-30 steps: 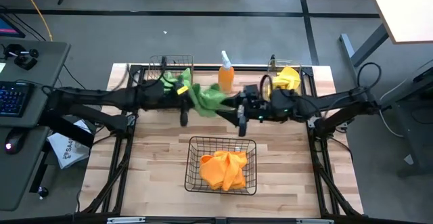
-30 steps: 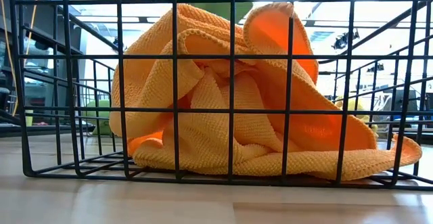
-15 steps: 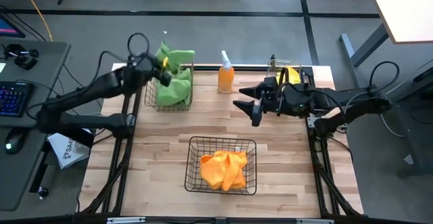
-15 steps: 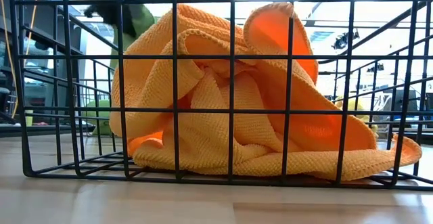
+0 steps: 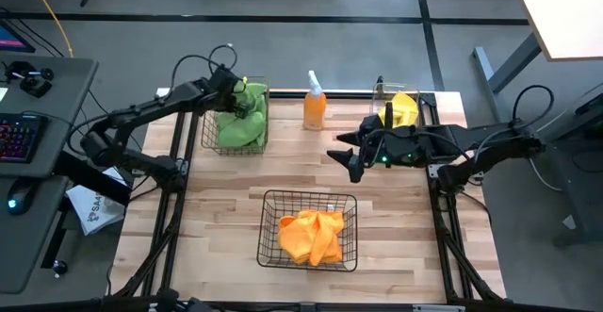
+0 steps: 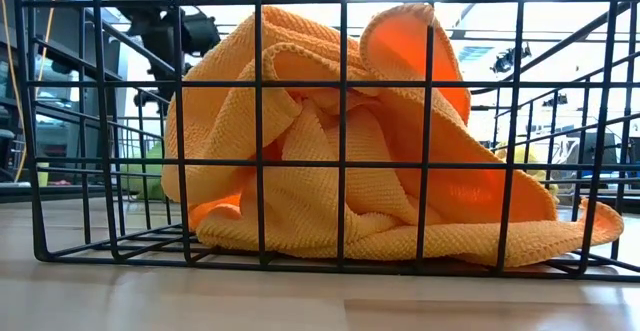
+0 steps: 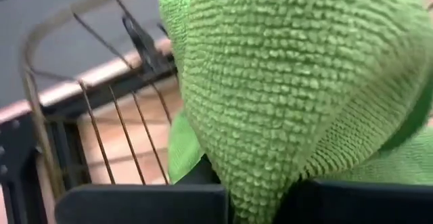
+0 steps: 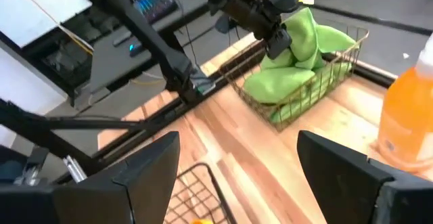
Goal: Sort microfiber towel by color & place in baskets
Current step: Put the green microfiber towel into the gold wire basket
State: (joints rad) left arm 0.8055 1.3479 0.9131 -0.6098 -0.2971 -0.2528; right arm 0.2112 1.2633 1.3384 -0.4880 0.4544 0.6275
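Note:
My left gripper (image 5: 237, 93) is over the brass-coloured wire basket (image 5: 267, 123) at the table's far left, shut on a green towel (image 7: 291, 82). More green cloth (image 5: 234, 128) fills that basket. My right gripper (image 8: 237, 183) hovers open over the table's middle right (image 5: 350, 156), touching nothing. A wider wire basket (image 5: 268, 229) near the front edge holds an orange towel (image 5: 311, 237), which rests on its floor (image 6: 330, 151). A clear bin (image 5: 382, 95) at the far right holds a yellow towel (image 5: 403, 109). My left gripper pinches a bunched part of the green towel (image 7: 260, 176) between its two fingers, coming from above and slanting down into the basket. The towel stands up beside the gripper (image 8: 302, 29), and its lower part rests on the green cloth in the basket (image 8: 284, 82).
An orange spray bottle (image 5: 315, 106) stands at the far edge between the green basket and the clear bin. Bare wood (image 5: 226, 189) lies between the far baskets and the near one. The table's frame rails run along both sides.
The green towel stretched between the two arms beside the spray bottle has gone with my left gripper toward the table's far left, over the basket and then down into it. My right gripper has drawn back a little toward the right.

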